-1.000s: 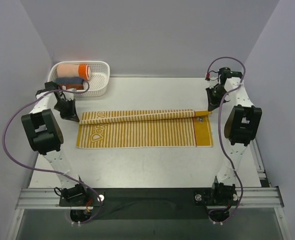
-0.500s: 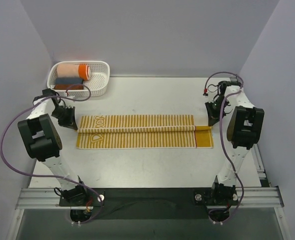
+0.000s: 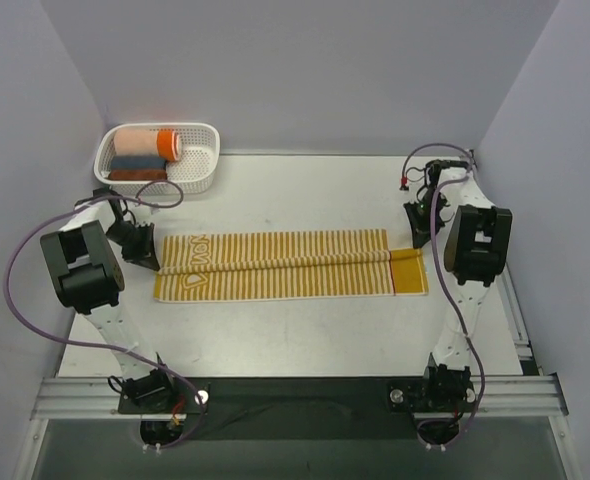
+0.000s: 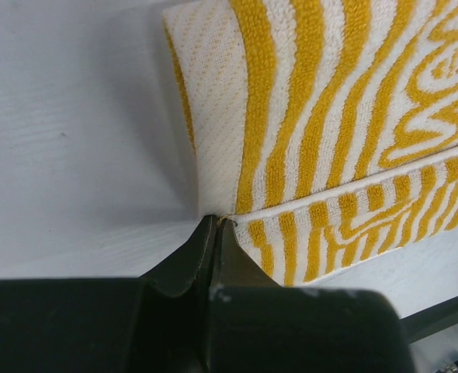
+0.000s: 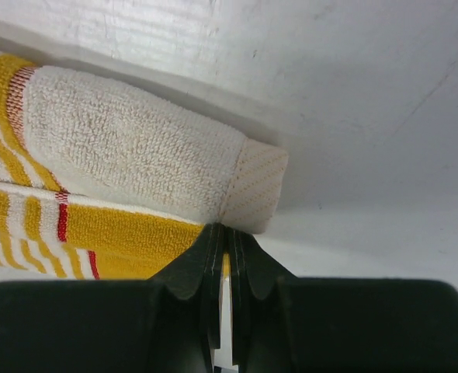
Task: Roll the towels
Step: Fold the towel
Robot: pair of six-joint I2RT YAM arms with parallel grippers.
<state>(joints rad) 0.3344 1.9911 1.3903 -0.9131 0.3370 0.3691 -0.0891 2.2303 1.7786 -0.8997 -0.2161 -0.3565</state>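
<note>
Two corners of the striped towel (image 3: 285, 265) were pinched tight by the left pincer (image 4: 216, 221) and right pincer (image 5: 225, 229); lengthwise fold seemed underway, edge probably needed laying on the bench (image 3: 295, 190).

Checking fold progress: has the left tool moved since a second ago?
Yes: the left tool, shut on the towel, moved away from the basket, down the top view.

The towel (image 3: 275, 268) has thin yellow-and-white stripes, a mustard right band and white lettering at left. The far basket (image 3: 205, 165) is white, its top roll (image 3: 145, 141) seemingly peach-and-orange.
</note>
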